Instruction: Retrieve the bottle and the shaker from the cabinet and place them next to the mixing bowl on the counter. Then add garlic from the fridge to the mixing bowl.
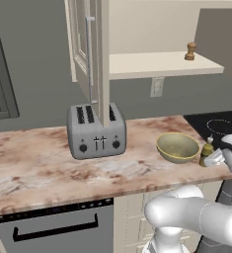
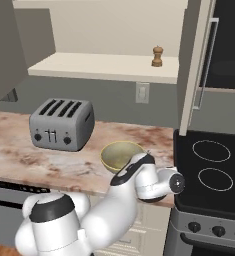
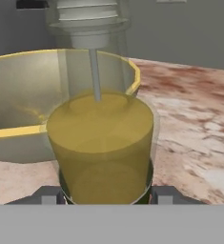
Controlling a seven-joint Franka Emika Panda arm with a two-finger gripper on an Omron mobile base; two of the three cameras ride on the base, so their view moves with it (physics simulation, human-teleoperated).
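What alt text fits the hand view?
Close-up of the olive-yellow bottle upright between the two dark fingers, its pale spout rising toward the top. The mixing bowl sits right behind it on the marbled counter.

Counter [image 1: 38, 163]: toaster [image 1: 96, 131] at the back, bowl [image 1: 177, 147] to its right, bottle [image 1: 207, 152] just beside the bowl near the stovetop [image 1: 221, 126]. Shelf [image 1: 157, 64] above: shaker [image 1: 190, 51] alone, upright, far right.
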